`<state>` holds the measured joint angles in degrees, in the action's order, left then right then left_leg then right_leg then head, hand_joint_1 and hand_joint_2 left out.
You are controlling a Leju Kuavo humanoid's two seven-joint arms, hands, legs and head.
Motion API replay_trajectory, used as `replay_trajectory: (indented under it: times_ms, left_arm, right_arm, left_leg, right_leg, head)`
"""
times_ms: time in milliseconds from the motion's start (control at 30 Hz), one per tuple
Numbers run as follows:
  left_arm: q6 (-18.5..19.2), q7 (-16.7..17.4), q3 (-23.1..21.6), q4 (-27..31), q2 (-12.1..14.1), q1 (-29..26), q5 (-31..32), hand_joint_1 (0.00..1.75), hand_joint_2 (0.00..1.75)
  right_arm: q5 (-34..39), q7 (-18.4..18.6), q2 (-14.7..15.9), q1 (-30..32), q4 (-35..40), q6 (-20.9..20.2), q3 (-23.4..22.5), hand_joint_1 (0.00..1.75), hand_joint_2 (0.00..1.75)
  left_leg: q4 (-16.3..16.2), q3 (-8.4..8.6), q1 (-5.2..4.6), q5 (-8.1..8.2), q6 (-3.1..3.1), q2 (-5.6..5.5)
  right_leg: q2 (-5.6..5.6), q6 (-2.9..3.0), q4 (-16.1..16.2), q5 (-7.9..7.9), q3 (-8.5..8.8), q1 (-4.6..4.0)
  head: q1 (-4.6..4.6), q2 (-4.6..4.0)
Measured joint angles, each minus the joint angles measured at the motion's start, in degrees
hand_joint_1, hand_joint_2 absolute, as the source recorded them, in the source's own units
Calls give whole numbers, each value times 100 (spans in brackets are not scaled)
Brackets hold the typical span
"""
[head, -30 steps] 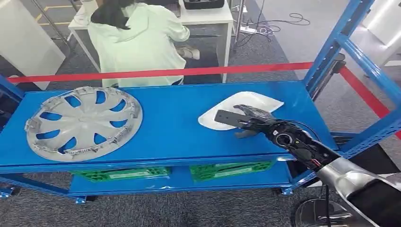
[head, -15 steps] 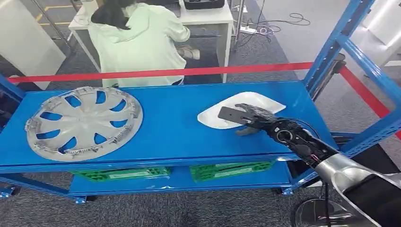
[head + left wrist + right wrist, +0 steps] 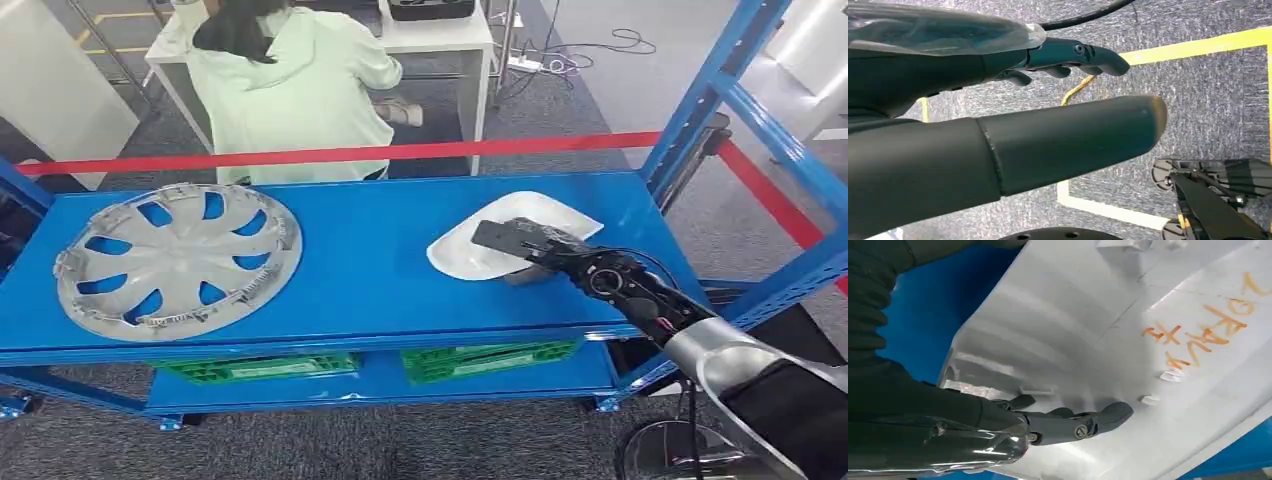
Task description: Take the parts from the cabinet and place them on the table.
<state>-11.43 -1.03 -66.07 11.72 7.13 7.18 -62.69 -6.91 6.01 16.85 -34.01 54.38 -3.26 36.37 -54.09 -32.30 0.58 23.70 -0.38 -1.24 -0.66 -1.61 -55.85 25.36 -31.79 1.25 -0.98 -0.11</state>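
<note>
A white shell-shaped plastic part (image 3: 545, 210) lies on the right of the blue shelf (image 3: 360, 260). My right hand (image 3: 545, 250) reaches over its near edge, the fingers inside the hollow and the thumb under the rim, gripping it. In the right wrist view the fingers (image 3: 1063, 422) lie on the part's pale inner face (image 3: 1108, 315), which bears orange writing. A silver hubcap (image 3: 178, 260) lies flat on the shelf's left end. My left hand (image 3: 1048, 135) hangs over grey carpet, its fingers (image 3: 1073, 52) apart and holding nothing.
A person in a pale green top (image 3: 290, 90) sits behind a red tape (image 3: 400, 152) beyond the shelf, at a white desk (image 3: 440, 40). Blue uprights (image 3: 720, 90) rise at the right end. Green crates (image 3: 490, 358) sit on the lower shelf.
My right hand has pushed farther over the white part and closed on its near edge. The part has shifted slightly to the right with it. The hubcap has not moved.
</note>
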Motion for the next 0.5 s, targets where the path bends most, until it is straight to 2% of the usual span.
replay_trajectory:
  times_ms: [500]
  left_arm:
    - [2,-11,0,0,0,-1,-15,0,0]
  right_arm:
    - [85,-35,-50,-104,-216,42,7,0,175]
  left_leg:
    - [-1,5,0,0,0,0]
  right_leg:
    - [4,0,0,-2,7,0]
  head:
    - [0,0]
